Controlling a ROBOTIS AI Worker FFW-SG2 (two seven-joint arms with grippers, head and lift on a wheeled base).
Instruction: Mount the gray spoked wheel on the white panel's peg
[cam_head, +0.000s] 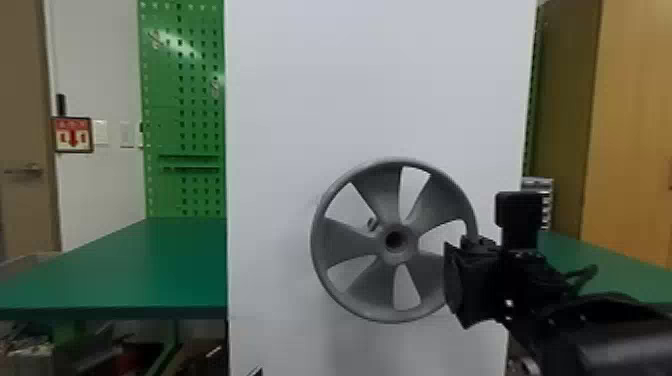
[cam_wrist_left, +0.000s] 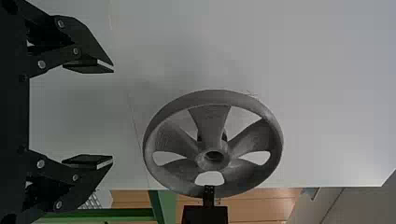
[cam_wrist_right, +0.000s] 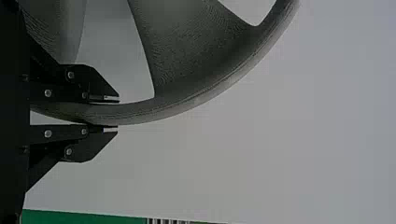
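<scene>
Nearest to me, low at the head view's bottom edge, a dark bit of my left gripper (cam_head: 256, 372). In its own wrist view the left gripper (cam_wrist_left: 112, 114) stands wide open, nothing between the fingers (cam_wrist_left: 91, 67), the wheel out beyond the tips. My right arm (cam_head: 615, 340) comes in from the right, black. At its end my right gripper (cam_head: 472, 245) is closed on the rim of the gray spoked wheel (cam_head: 395, 300), one finger inside the ring and one outside, at the wheel's right side. The wheel faces me, hub roughly centered in the ring, its bore dark.

Behind the wheel, through a gap between spokes, I get the peg (cam_head: 371, 223), up and left of the hub, so hub and peg look out of line from here. Can't tell whether the wheel touches the panel. The peg sits on the white panel (cam_head: 380, 75), jutting out, short.

Farther back, green tabletops (cam_head: 150, 265) on both sides of the panel. Then a green pegboard (cam_head: 200, 125) at left, a wood-tone cabinet (cam_head: 635, 125) at right, and past the table at left a red-and-white sign (cam_head: 73, 135) on the wall beside a door (cam_head: 25, 210).
</scene>
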